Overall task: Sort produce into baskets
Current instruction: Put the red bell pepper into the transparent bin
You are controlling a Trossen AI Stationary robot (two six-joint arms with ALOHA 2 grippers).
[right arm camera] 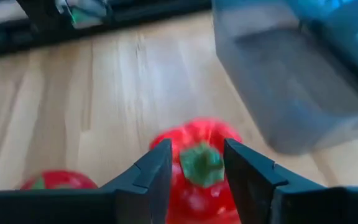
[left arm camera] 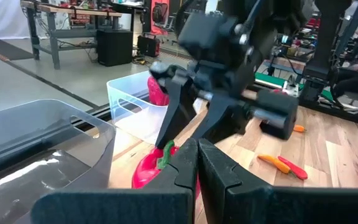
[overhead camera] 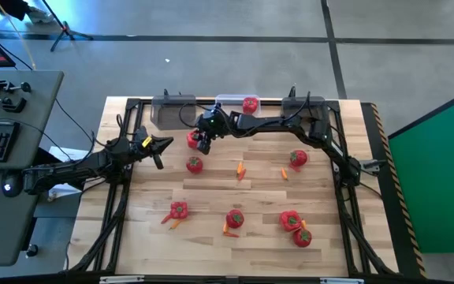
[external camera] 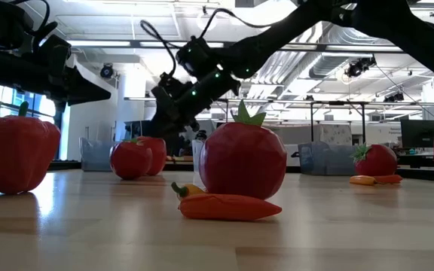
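While my right gripper [right arm camera: 196,167] hangs over the back of the worktop [overhead camera: 211,189], its fingers stand apart astride a red pepper [right arm camera: 201,168] directly below, stem up between them; whether they touch it I cannot tell. That arm is clearly nearer. A grey basket [right arm camera: 284,87] sits just beside. My left gripper [left arm camera: 197,163], fingers together and empty, waits near. Beyond is an open workshop.

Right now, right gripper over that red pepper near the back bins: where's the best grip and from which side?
Across the body, from straight above. The bell pepper stands with its green stem up, and the right gripper is open with a finger on either side of it. Likely best to close low on the rounded flanks, not the stem. The left gripper waits nearby, shut.
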